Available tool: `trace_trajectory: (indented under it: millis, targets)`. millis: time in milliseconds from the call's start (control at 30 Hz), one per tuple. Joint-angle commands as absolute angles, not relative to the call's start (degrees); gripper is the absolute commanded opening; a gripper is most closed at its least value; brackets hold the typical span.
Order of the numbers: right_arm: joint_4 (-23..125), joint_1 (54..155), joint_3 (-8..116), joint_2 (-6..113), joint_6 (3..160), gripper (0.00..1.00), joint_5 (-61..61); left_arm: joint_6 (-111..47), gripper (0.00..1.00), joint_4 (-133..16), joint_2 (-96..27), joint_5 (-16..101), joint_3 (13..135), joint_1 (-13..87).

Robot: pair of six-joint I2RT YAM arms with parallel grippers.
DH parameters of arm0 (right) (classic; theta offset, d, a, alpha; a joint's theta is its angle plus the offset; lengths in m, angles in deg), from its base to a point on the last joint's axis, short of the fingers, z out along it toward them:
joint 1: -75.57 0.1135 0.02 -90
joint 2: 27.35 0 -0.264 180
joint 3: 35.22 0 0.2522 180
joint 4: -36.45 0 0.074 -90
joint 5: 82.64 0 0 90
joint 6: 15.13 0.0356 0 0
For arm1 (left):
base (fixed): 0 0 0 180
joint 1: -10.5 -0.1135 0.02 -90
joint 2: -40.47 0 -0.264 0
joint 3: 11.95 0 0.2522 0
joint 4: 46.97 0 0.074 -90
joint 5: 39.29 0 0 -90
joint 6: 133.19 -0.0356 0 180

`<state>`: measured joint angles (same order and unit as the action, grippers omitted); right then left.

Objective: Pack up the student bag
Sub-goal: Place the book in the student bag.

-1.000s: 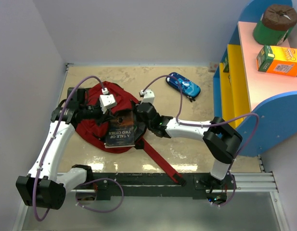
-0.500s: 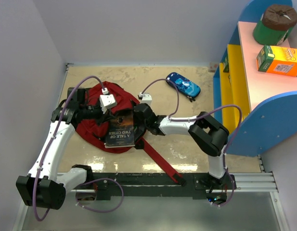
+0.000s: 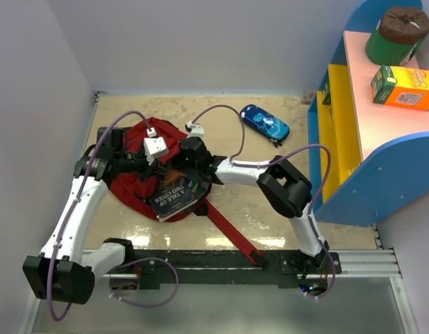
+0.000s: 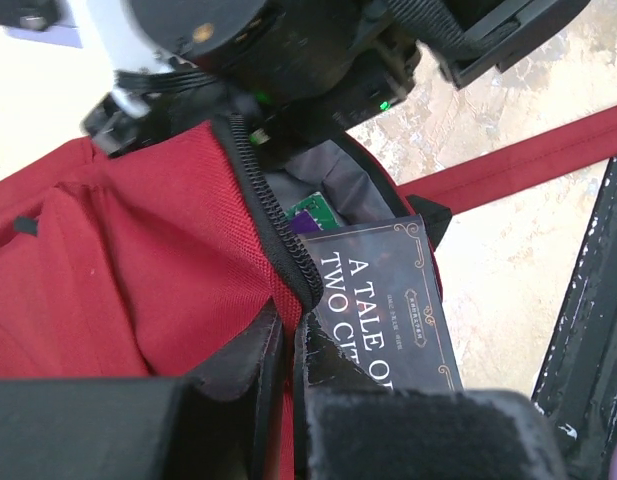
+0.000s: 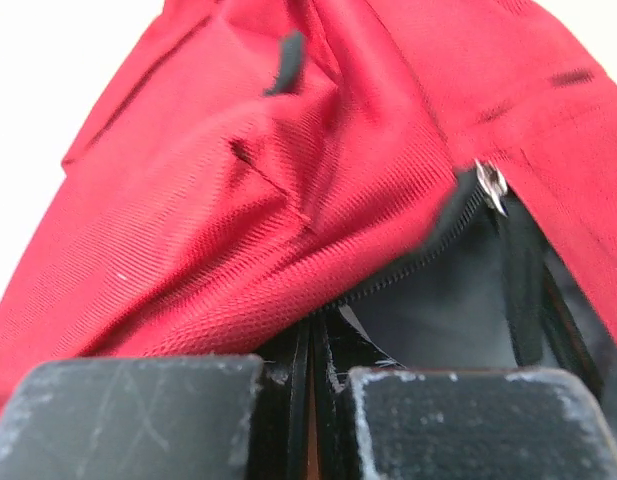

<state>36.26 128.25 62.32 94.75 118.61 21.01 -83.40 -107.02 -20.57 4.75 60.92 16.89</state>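
The student bag (image 3: 131,184) lies open on the surface (image 3: 270,226) between my two arms, left of centre, with one long red strap (image 3: 231,236) trailing toward the arm bases. A dark book (image 3: 174,195) titled "A Tale of Two Cities" sits tilted in its mouth, part inside against the grey lining (image 4: 338,185) and part sticking out over the near rim. Deeper in, just behind the book's top edge, I see a small green item (image 4: 310,212); too little shows to name it.

My left gripper (image 4: 296,340) is clenched on the bag's black zipper edge, beside the book. My right gripper (image 5: 316,345) is squeezed fully together at the zipper line on the far side of the opening; it may have a sliver of the rim nipped, but I cannot tell.

A blue pencil case (image 3: 265,123) lies zipped on the surface, well apart from the bag
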Motion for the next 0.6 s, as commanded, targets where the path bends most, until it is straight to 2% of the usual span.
trace_trajectory:
  millis: [0, 200, 300, 567]
  targets:
    - [30.4, 125.8, 54.7, 86.9, 121.3, 0.00, 17.8, -84.7, 0.00, -105.5, -18.4, 2.4, 60.5, 16.9]
    - [35.1, 125.1, 42.4, 73.1, 112.8, 0.00, 25.4, -84.9, 0.00, -105.2, -18.4, 2.5, 59.7, 16.9]
    - [35.7, 125.8, 35.5, 65.9, 111.4, 0.00, 24.6, -84.5, 0.00, -104.9, -18.6, 2.4, 60.0, 16.9]
    - [33.1, 139.8, 20.9, 54.3, 116.7, 0.00, 25.8, -82.3, 0.00, -102.8, -18.9, 1.6, 60.3, 17.0]
